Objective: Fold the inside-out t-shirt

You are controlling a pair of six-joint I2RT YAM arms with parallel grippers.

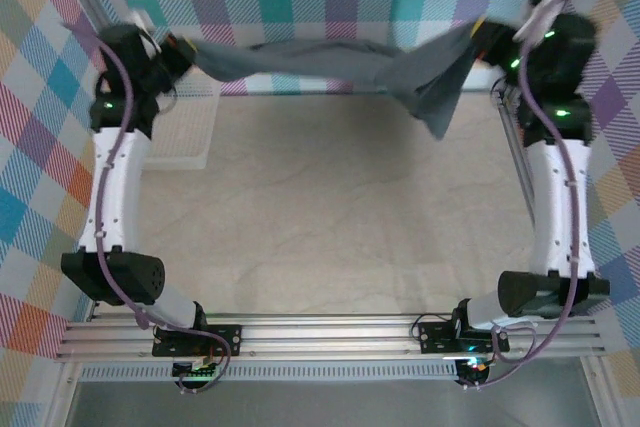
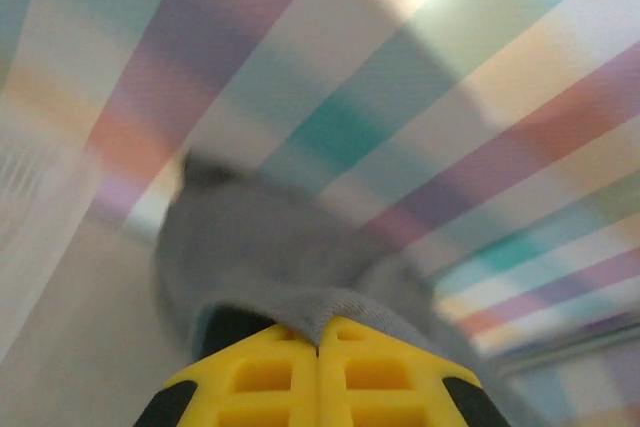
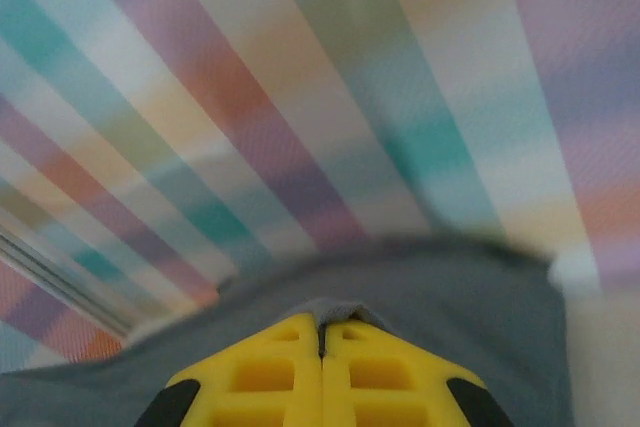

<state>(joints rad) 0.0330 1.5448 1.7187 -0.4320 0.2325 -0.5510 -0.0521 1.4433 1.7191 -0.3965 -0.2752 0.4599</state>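
Find the inside-out t-shirt [image 1: 330,62] clear of the table [image 1: 330,227], strung as a sagging band in the air above the table's far edge, one loose flap drooping toward the table's far right corner. Note the left gripper [image 2: 318,339] pinched fully closed over the table's far left corner, a grey fold of the cloth wedged at its yellow tips. Note the right gripper [image 3: 322,335] likewise clamped tight over the table's far right corner, a hem-like edge of the same cloth caught between its tips. Log the white basket [image 1: 185,137] lying on the table's far left part, apart from the garment. Judge progress as early: lifted and spread between two holds, no fold made, nothing laid flat on the table. Cannot tell shoulders from hem or sleeves at either hold, owing to blur in both wrist views and bunching in the overhead view; cannot vouch for a square spread either. Count as left to do: lower the cloth flat onto the table's open middle, smooth it out, bring sleeves and sides inward, then fold end over end into a compact stack. Expect the hanging flap near the table's far right corner to need straightening before any crease; otherwise risk a skewed first fold.
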